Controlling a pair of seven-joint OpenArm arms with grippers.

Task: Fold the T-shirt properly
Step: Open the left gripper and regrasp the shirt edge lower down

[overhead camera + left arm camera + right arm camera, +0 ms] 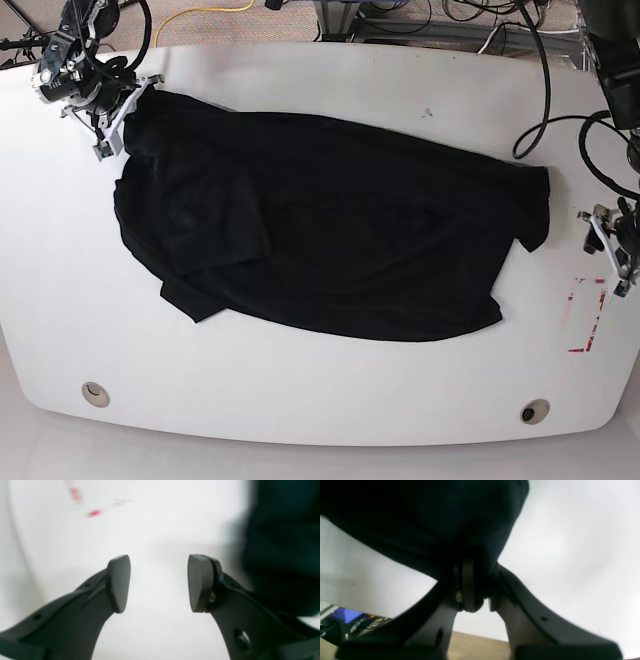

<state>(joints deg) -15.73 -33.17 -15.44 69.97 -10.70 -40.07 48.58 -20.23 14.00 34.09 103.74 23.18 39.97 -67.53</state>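
The black T-shirt (330, 240) lies spread and wrinkled across the middle of the white table (320, 395), one sleeve folded over at the left. My right gripper (116, 122) sits at the shirt's far-left corner. In the right wrist view this gripper (480, 592) is shut on a bunch of the black cloth (432, 517). My left gripper (608, 250) hovers just off the shirt's right edge. The left wrist view shows it (160, 582) open with nothing between its pads (120, 582), above bare table, and the shirt (282, 542) blurred at the right.
Red tape marks (588, 318) sit on the table near its right edge, also blurred in the left wrist view (93, 513). Two round holes (96, 393) (534, 411) lie near the front edge. Cables (540, 90) hang at the back right.
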